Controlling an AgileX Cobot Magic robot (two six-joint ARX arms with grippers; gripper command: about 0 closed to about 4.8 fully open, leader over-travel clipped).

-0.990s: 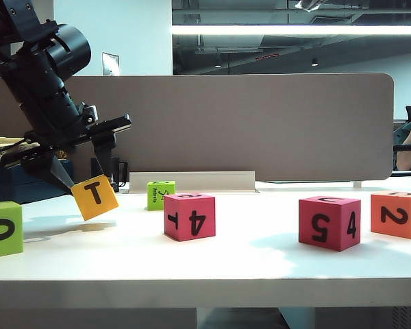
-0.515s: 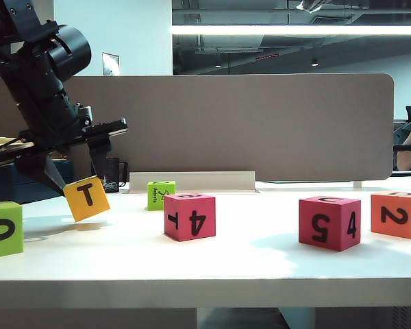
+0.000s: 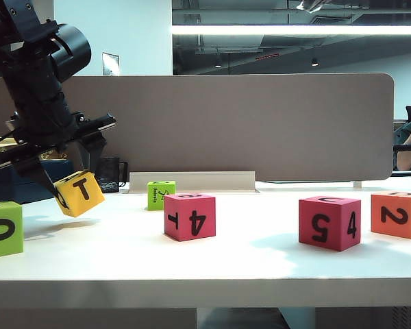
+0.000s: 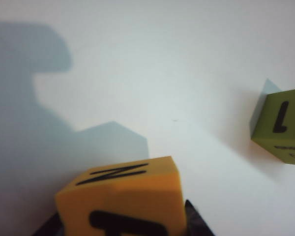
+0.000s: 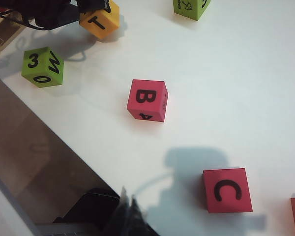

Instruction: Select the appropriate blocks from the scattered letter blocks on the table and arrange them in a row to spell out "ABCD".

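Zero blocks lined up: left gripper (image 3: 68,195) pinches the yellow foam cube (image 3: 79,192), tilted above the white table's (image 3: 260,257) left end; right gripper (image 5: 129,209), jaws shut and empty, hovers over the magenta-red cubes (image 3: 189,216).

On the white worktop (image 5: 246,88) lie a magenta B cube (image 5: 147,100), a magenta C cube (image 5: 226,190) and a lime-green cube (image 5: 43,66); the left pincer (image 5: 91,10) grips a yellow T cube (image 5: 101,20).
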